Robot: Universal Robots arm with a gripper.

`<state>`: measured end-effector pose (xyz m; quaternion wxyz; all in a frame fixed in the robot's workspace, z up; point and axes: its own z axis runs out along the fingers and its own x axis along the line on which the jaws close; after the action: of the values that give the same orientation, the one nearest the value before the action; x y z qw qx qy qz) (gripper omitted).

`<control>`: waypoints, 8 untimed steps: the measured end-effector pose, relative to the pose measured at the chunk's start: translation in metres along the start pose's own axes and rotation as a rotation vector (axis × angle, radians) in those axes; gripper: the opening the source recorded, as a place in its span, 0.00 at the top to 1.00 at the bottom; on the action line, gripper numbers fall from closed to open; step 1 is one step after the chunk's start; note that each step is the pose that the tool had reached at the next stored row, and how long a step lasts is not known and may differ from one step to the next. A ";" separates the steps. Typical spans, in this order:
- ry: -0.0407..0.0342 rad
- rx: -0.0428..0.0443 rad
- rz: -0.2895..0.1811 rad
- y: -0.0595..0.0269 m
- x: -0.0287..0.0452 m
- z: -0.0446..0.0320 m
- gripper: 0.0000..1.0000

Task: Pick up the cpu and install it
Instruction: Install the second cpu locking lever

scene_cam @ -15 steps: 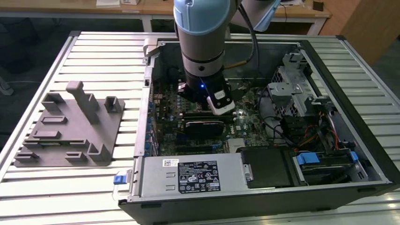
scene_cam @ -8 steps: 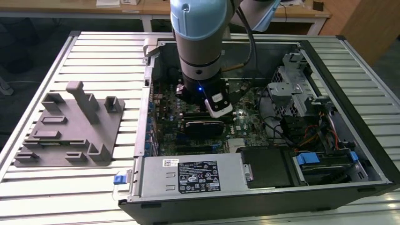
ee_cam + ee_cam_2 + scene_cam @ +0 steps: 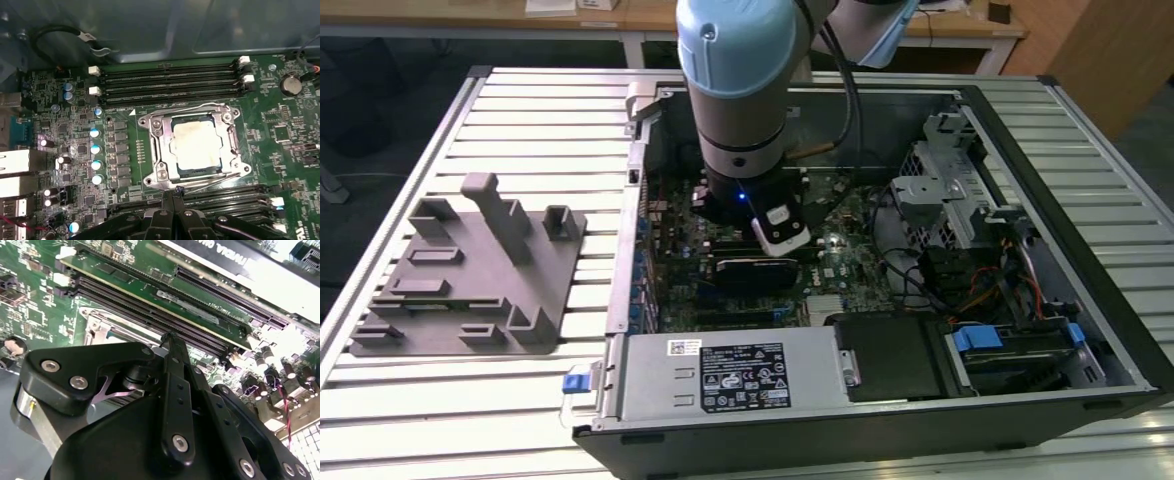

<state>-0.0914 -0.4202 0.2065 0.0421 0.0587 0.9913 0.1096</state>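
I see the cpu (image 3: pixel 196 144) seated in its socket (image 3: pixel 192 146) on the motherboard (image 3: pixel 130 130), its pale metal top facing up inside the silver retention frame. In the first wrist view the jaws sit pressed together to a thin point just at the near edge of that frame, grasping nothing; the gripper (image 3: pixel 171 196) is clear of the chip itself. The second wrist view gives me the same black linkage (image 3: pixel 172 405) closed up, its tip over the memory slots (image 3: pixel 150 305) beside the socket.

Rows of dark memory slots run on both sides of the socket. From the exterior view, my arm (image 3: pixel 740 90) reaches straight down into the open computer case (image 3: pixel 1067 330), which lies on the slatted metal table (image 3: pixel 494 400). A black card (image 3: pixel 750 272) sits just near the wrist. The power supply (image 3: pixel 727 375) fills the case's near edge, and a grey plastic fixture (image 3: pixel 467 275) rests on the table at the exterior view's left, well apart from the case.
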 end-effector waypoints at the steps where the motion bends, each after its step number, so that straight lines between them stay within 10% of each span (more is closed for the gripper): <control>1: 0.0004 -0.0008 -0.001 -0.0004 0.0010 0.0009 0.89; 8: 0.0030 -0.0181 -0.002 -0.0014 0.0042 0.0034 0.89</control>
<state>-0.0953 -0.4203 0.2025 0.0413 0.0570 0.9904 0.1186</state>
